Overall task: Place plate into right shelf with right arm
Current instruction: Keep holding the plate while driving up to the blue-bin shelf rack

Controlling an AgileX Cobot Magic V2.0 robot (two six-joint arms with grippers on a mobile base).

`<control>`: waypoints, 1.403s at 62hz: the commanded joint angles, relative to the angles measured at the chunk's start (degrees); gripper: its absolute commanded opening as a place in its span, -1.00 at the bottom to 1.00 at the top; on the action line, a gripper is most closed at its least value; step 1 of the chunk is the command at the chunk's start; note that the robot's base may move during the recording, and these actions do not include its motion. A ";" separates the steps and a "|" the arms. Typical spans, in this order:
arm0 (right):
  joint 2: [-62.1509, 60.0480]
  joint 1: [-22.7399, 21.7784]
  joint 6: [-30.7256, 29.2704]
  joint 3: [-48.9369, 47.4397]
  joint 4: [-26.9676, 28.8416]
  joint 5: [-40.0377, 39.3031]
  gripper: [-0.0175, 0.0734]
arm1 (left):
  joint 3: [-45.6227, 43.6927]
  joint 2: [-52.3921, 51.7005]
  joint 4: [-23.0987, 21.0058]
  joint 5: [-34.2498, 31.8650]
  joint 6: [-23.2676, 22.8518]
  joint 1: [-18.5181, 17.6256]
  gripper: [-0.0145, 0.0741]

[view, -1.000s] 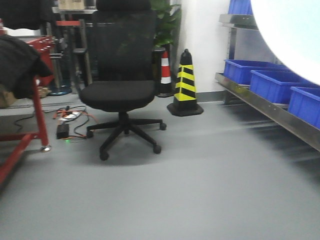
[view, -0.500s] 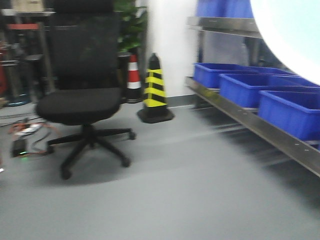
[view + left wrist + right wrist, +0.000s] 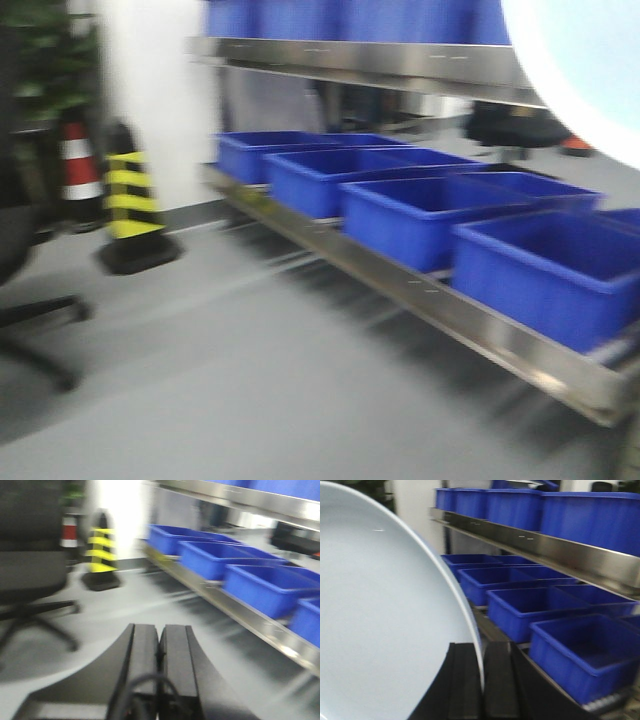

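The pale bluish-white plate (image 3: 380, 615) fills the left of the right wrist view, held on edge with its rim pinched between the black fingers of my right gripper (image 3: 482, 650), which is shut on it. The same plate (image 3: 585, 70) covers the top right corner of the front view. The right shelf (image 3: 430, 295) is a steel rack whose polished front rail runs from centre to lower right, and it also shows in the right wrist view (image 3: 555, 547). My left gripper (image 3: 159, 632) is shut with nothing in it, low over the grey floor.
Several blue bins (image 3: 410, 215) sit in a row on the lower shelf level, and more stand on the upper level (image 3: 520, 507). A black-and-yellow cone (image 3: 135, 215) and a red-and-white cone (image 3: 78, 165) stand at the left, beside a black office chair (image 3: 30, 570).
The view has swung right: chair and cones slid left, and the shelf with its blue bins now fills the middle and right. The plate stays in the top right corner.
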 commanded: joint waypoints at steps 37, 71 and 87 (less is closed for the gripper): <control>0.44 -0.24 0.20 -1.70 -0.45 -5.32 -0.49 | 0.59 -0.59 -0.47 -5.16 -0.40 -0.11 -0.96; 0.44 -0.24 0.20 -1.70 -0.45 -5.32 -0.49 | 0.59 -0.59 -0.47 -5.16 -0.40 -0.11 -0.96; 0.44 -0.24 0.20 -1.70 -0.45 -5.32 -0.49 | 0.59 -0.59 -0.47 -5.16 -0.40 -0.11 -0.96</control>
